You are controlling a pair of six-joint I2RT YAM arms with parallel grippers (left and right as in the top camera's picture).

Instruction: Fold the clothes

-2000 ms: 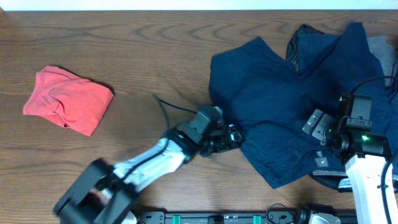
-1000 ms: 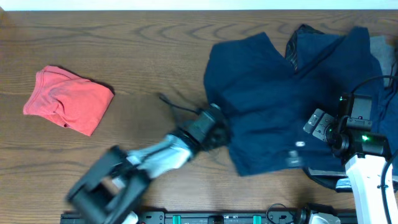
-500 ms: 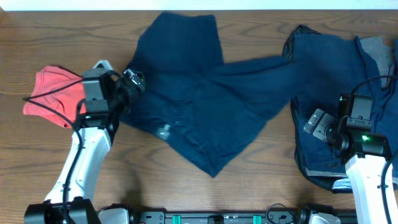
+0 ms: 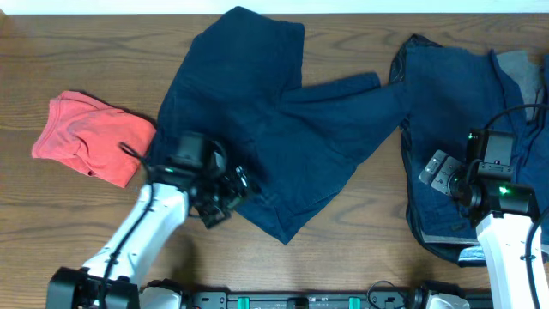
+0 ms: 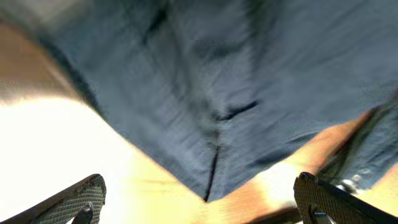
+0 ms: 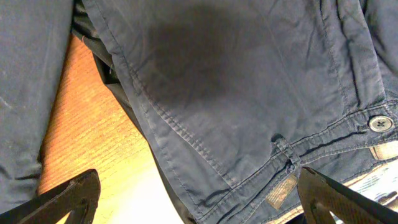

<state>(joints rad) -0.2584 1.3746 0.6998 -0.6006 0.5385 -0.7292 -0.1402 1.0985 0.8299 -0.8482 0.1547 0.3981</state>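
Note:
A navy garment (image 4: 257, 120) lies spread and rumpled across the middle of the table, with one sleeve reaching right. My left gripper (image 4: 227, 197) is open and empty at its lower left edge. The left wrist view shows the jaws (image 5: 202, 208) wide apart, with a pointed corner of the navy cloth (image 5: 205, 124) just ahead of them. A pile of dark navy clothes (image 4: 463, 112) lies at the right. My right gripper (image 4: 439, 172) hovers open over it. In the right wrist view the jaws (image 6: 199, 208) hang above buttoned navy trousers (image 6: 249, 93).
A folded red shirt (image 4: 90, 137) lies at the left of the wooden table (image 4: 69, 223). A grey garment (image 4: 523, 69) pokes out of the pile at the far right edge. The table's front edge runs just below both arm bases.
My left arm dragged the navy garment from the right pile to the table's middle. It let go and swung back to the garment's lower left edge. The right arm stayed still.

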